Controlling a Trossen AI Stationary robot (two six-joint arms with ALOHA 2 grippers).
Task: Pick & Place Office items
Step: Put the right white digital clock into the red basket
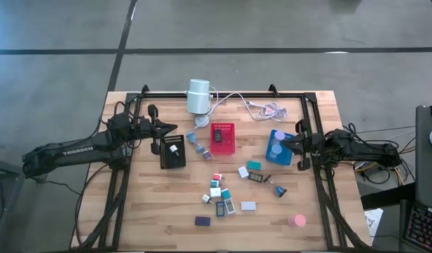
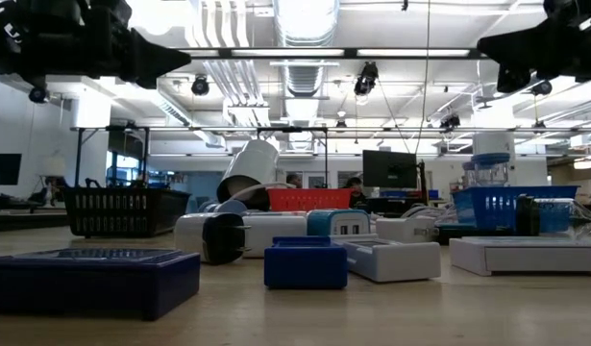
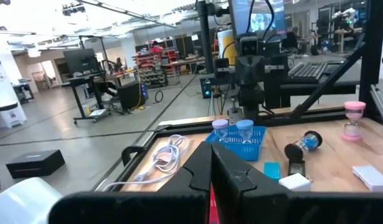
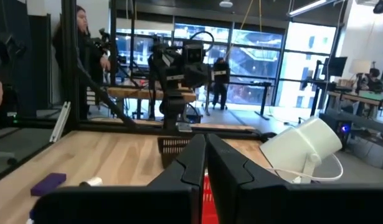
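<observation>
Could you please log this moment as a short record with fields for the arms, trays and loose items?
left gripper: shut, above the black tray
right gripper: shut, over the blue tray
red tray: centre, between the other two
black tray contents: one small white piece
office items: mostly loose on the table, near of the trays
pink disc: near right, apart from the rest
white cylinder: far edge, cable attached

1. I see the office items [image 1: 223, 193] scattered loose on the wooden table, mostly near its middle.
2. A pink disc [image 1: 296, 221] lies apart towards the front right.
3. A dark blue block [image 1: 202, 221] lies flat at the front.
</observation>
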